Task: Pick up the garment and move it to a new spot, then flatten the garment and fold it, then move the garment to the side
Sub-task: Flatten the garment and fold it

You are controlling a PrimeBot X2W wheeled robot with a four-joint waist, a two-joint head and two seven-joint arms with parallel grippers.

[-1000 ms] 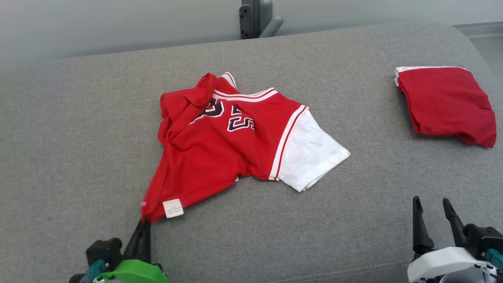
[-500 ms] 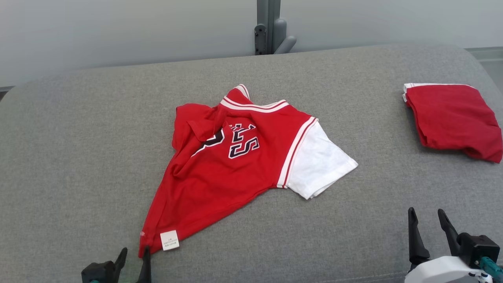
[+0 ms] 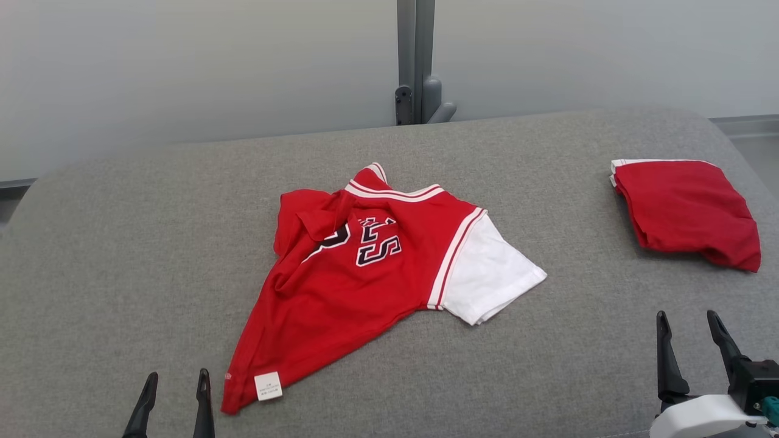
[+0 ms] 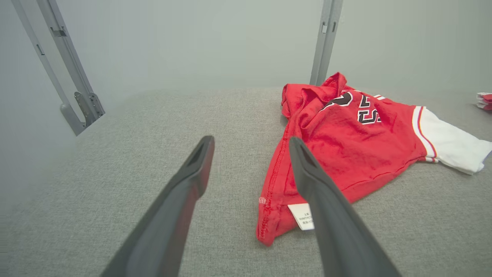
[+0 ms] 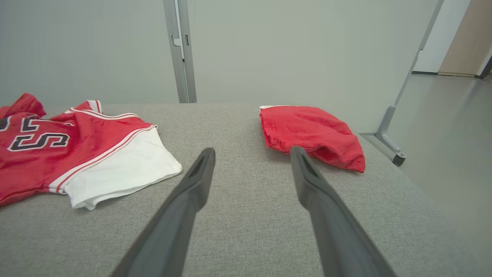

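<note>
Head view: the shirt lies crumpled mid-worktop. Its labelled hem corner is just beside the left jaws, which stand apart and empty. The right jaws, also apart, are well off.

It looks soft, light and limp, best pinched at hem corners or shoulders.

Left wrist view: that corner lies partly behind the right-hand finger, not between the jaws.

Right wrist view: the white sleeve lies to the left, clear of the jaws.

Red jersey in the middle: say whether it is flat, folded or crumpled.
Crumpled. The jersey lies bunched on the grey surface, one shoulder flopped over its lettering, white sleeve spread out.
</note>
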